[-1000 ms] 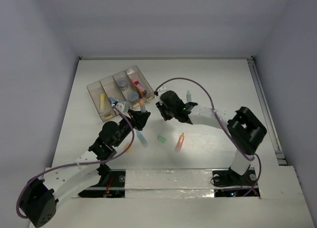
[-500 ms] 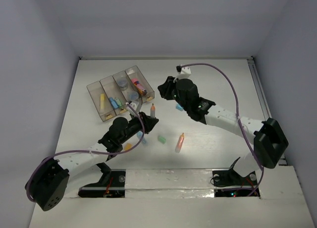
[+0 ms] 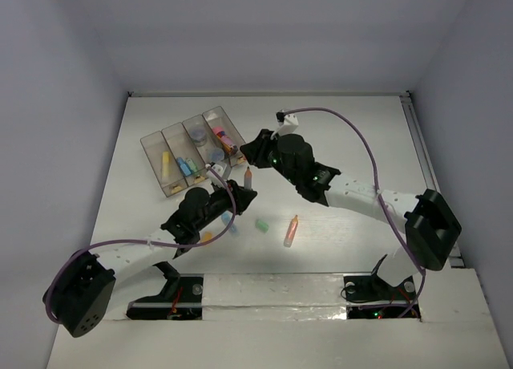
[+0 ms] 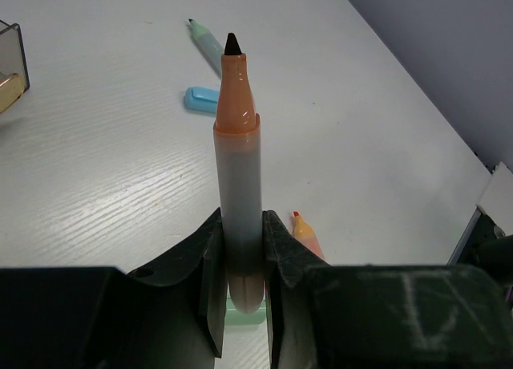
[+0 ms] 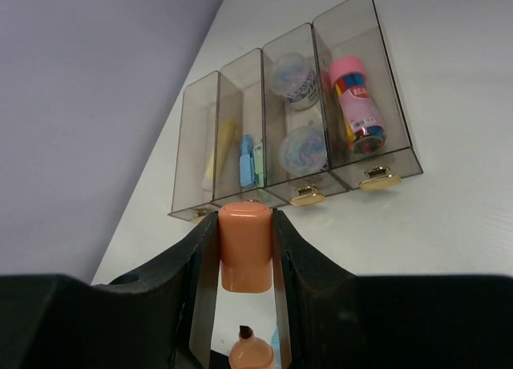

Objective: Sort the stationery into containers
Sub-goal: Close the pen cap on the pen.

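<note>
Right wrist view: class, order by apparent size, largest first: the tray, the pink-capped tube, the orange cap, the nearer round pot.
1. tray
2. pink-capped tube and orange cap look alike; the cap sits nearest the camera, so unranked.
3. nearer round pot

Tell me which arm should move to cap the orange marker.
Right, probably. The right gripper holds the orange cap, and its wrist view shows the bare tip of the marker just below that cap, nearly in line. The left gripper only needs to hold the marker steady.
</note>
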### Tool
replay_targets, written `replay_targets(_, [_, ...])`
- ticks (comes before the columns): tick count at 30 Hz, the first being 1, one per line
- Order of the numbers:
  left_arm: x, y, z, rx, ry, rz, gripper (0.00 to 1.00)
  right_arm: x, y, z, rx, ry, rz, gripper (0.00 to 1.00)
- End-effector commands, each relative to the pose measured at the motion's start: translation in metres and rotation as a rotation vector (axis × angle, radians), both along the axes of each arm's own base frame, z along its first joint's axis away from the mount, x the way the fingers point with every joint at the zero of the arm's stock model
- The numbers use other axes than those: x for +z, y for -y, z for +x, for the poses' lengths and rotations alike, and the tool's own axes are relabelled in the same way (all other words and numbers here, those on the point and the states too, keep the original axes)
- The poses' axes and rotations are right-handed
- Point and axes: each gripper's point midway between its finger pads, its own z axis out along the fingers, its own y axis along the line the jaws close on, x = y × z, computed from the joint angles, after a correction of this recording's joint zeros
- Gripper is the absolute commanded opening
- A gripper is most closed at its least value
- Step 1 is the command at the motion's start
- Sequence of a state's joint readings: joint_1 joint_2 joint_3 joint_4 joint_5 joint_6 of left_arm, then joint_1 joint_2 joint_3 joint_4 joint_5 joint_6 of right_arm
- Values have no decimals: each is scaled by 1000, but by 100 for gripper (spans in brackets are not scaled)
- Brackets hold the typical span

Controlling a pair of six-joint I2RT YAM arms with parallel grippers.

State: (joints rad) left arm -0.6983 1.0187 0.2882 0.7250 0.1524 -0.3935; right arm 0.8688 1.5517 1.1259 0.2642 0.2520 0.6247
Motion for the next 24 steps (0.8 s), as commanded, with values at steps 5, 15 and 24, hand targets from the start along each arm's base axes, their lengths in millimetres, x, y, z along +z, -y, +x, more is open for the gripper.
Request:
replay_targets(5, [33,-3,14,49,83,-27,0,1,-11,-10,14,22,17,0])
replay_targets(15, [34,-6,16,73,86,-20,0,0,-12,-17,5,39,-9,0])
replay_targets(24, [36,-8,17,82,88,-23,0,1,-7,-25,-10,56,-1,0])
